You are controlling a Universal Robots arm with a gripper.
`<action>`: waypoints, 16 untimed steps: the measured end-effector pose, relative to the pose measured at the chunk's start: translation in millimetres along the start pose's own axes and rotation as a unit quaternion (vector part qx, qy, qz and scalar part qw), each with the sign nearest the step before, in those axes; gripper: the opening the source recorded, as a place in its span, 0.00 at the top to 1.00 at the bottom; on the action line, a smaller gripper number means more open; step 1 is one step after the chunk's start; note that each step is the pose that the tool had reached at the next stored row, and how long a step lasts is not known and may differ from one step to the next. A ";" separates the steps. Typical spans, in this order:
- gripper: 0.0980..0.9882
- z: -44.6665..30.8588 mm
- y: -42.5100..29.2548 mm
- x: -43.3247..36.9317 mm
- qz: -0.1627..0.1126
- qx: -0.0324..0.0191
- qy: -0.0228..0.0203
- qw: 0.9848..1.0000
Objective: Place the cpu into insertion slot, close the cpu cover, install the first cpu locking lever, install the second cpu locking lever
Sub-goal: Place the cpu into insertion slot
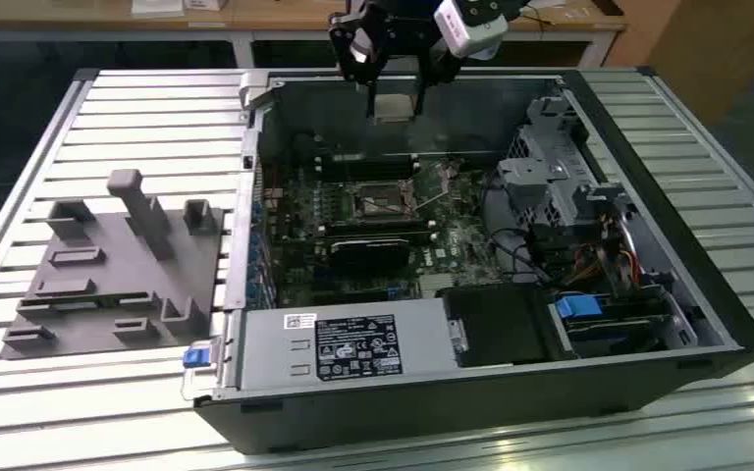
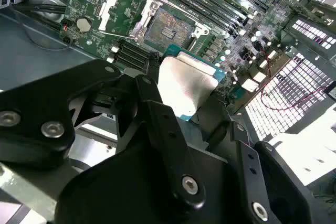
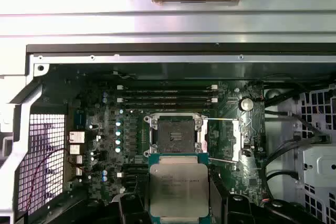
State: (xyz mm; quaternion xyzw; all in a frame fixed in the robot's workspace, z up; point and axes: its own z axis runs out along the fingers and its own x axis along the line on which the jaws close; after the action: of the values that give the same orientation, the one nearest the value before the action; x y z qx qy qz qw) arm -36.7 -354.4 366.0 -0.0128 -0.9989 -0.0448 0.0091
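Observation:
My gripper [image 1: 393,96] hangs above the motherboard in the open computer case [image 1: 691,294], shut on the cpu [image 1: 393,106]. The chip is a flat square with a silvery top and a green edge [image 3: 178,187], pinched between black fingers [image 3: 131,208] in both wrist views [image 2: 184,85]. The insertion slot [image 3: 173,135] lies bare on the green motherboard, below and ahead of the chip, with its dark centre exposed [image 2: 168,27] [image 1: 380,201]. The cpu cover [image 3: 223,140], a thin silver frame, is swung open beside the slot [image 2: 123,11]. A thin wire lever [image 3: 220,160] lies along the cover's edge.
Long black memory slots [image 3: 165,95] run beside the socket. A black heatsink [image 1: 366,253], a power supply [image 1: 338,348] and a drive cage [image 1: 561,186] crowd the case. A grey fixture plate [image 1: 115,265] sits on the slatted table at the exterior view's left.

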 end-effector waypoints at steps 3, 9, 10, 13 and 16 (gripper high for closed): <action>0.50 0.0 0.0 0.0 0.000 0.000 0.000 1.000; 0.50 1.9 -0.2 0.0 0.000 0.000 0.000 1.000; 0.50 2.7 -0.2 -0.1 0.000 0.000 0.000 1.000; 0.50 4.8 -0.4 -0.1 0.000 0.000 0.000 1.000; 0.50 7.0 -0.6 -0.1 0.000 0.001 0.000 1.000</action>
State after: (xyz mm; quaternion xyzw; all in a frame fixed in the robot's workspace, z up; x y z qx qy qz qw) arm -36.7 -354.4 359.0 -0.0128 -0.9989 -0.0438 0.0091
